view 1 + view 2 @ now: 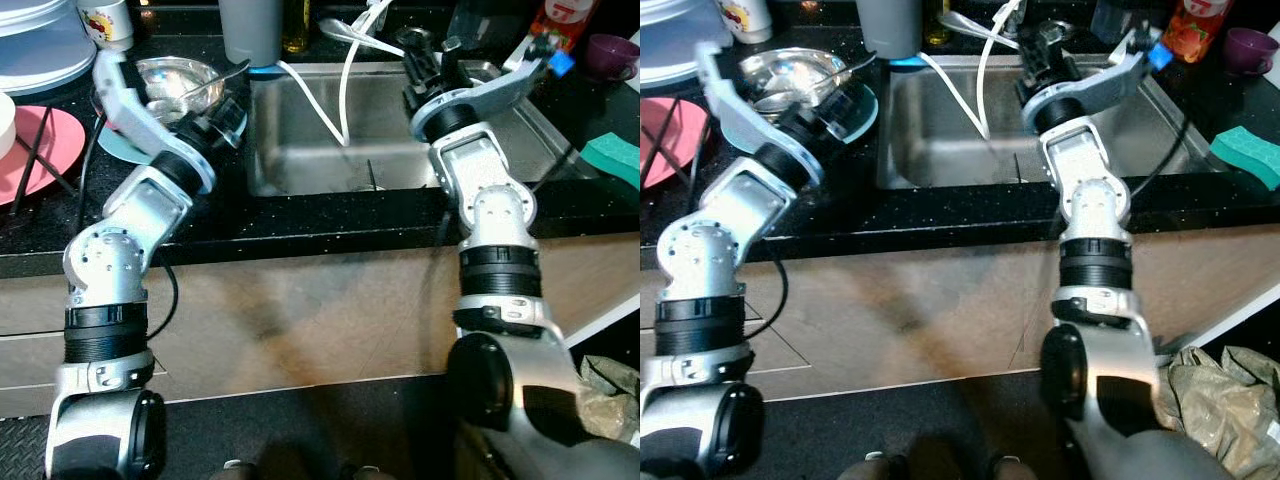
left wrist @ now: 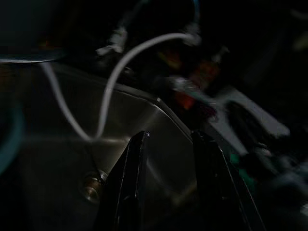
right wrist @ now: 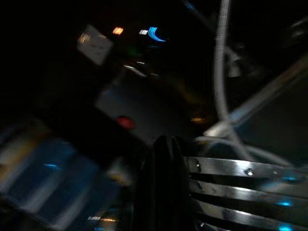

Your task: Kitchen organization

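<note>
Left pincer (image 2: 166,144) gapes above sink (image 2: 159,120).

Brushed steel sink (image 1: 310,150), speckled black counter (image 1: 330,215)

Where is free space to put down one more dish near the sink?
The sink basin floor is mostly bare, crossed by white cables. Left counter is crowded: pink plate, steel bowl, left gripper. A bare strip lies beside the green sponge.
</note>
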{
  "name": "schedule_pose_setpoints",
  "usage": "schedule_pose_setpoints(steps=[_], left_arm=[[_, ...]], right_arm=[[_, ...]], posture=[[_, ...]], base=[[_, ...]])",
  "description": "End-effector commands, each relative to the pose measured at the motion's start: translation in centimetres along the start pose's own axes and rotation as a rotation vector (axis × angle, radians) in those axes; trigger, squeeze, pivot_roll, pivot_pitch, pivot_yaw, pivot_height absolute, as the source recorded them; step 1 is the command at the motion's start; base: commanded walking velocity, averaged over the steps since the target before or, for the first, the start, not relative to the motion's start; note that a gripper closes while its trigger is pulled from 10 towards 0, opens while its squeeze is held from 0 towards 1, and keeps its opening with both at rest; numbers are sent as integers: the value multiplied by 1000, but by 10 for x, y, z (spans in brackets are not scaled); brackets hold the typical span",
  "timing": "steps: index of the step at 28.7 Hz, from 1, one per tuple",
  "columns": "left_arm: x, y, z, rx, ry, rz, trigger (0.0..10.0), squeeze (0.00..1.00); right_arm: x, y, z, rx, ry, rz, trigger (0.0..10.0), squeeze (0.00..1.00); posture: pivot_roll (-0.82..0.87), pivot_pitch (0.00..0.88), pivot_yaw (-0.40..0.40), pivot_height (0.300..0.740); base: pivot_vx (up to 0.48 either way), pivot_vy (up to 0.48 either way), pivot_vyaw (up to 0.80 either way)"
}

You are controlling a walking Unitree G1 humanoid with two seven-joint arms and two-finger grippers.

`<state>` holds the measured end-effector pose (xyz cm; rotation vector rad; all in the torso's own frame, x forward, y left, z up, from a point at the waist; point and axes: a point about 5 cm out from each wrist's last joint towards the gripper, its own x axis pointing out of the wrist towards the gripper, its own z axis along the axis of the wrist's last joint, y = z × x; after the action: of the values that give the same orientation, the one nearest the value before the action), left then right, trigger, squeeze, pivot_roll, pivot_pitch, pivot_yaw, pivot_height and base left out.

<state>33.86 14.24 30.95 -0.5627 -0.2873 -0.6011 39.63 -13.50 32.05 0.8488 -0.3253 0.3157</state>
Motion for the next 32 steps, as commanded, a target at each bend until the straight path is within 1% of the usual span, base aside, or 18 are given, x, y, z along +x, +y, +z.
schedule_pose_setpoints(steps=[1, 2, 3, 4, 5, 7, 8, 10, 12, 13, 15, 17, 18, 20, 24, 25, 29, 32], left_arm=[[1, -6, 1, 77, 2, -33, 10000, 0], [3, -11, -1, 154, 27, -64, 10000, 0], [3, -13, -2, 182, 39, -76, 10000, 0], [4, -15, -4, 219, 53, -90, 10000, 0], [5, -16, -5, 248, 64, -99, 10000, 0], [6, -15, -9, 336, 90, -90, 10000, 0], [6, -15, -9, 336, 90, -90, 10000, 0], [6, -12, -13, 418, 115, -80, 10000, 0], [5, -6, -18, 502, 146, -66, 10000, 0], [3, -2, -22, 542, 164, -64, 10000, 0], [1, 2, -27, 593, 185, -63, 10000, 0], [0, 7, -30, 623, 197, -56, 10000, 0], [-2, 13, -34, 670, 223, -48, 10000, 0], [-2, 18, -36, 674, 228, -35, 10000, 0], [-2, 21, -38, 646, 225, -20, 10000, 0], [-2, 23, -38, 651, 227, -18, 10000, 0], [-2, 24, -39, 661, 227, -20, 10000, 0], [-1, 26, -39, 670, 221, -23, 10000, 0]], right_arm=[[-1, -11, -9, -192, 32, -76, 941, 0], [-3, -18, -20, -462, 88, -104, 4549, 0], [-4, -19, -25, -529, 105, -96, 6196, 0], [-4, -21, -30, -570, 125, -93, 10000, 0], [-5, -23, -35, -600, 140, -89, 10000, 0], [-8, -26, -49, -667, 205, -71, 10000, 0], [-8, -26, -49, -667, 205, -71, 10000, 0], [-10, -28, -59, -722, 244, -50, 10000, 0], [-14, -31, -76, -781, 312, -8, 10000, 0], [-17, -32, -86, -797, 345, 8, 10000, 0], [-19, -33, -97, -817, 381, 30, 10000, 0], [-19, -32, -102, -835, 397, 45, 10000, 0], [-19, -31, -107, -845, 420, 65, 10000, 0], [-19, -28, -110, -863, 426, 80, 10000, 0], [-16, -23, -111, -863, 426, 93, 10000, 0], [-13, -20, -110, -865, 420, 100, 10000, 0], [-11, -18, -108, -866, 413, 104, 10000, 0], [-5, -15, -103, -874, 401, 105, 10000, 0]], posture=[[24, 116, -5, 740], [22, 114, -3, 740], [22, 114, -3, 740], [23, 113, -3, 740], [25, 114, -4, 740], [25, 112, -3, 740], [25, 112, -3, 740], [26, 115, -2, 740], [25, 122, -1, 740], [25, 122, -1, 740], [26, 128, -3, 740], [26, 128, -3, 740], [27, 133, -4, 740], [27, 133, -5, 740], [24, 134, -6, 740], [23, 136, -7, 740], [21, 138, -6, 740], [20, 142, -10, 740]], base=[[0, 0, 0], [0, 0, 0], [0, 0, 0], [0, 0, 0], [0, 0, 0], [0, 0, 0], [0, 0, 0], [0, 0, 0], [0, 0, 0], [0, 0, 0], [0, 0, 0], [0, 0, 0], [0, 0, 0], [0, 0, 0], [0, 0, 0], [0, 0, 0], [0, 0, 0], [0, 0, 0]])
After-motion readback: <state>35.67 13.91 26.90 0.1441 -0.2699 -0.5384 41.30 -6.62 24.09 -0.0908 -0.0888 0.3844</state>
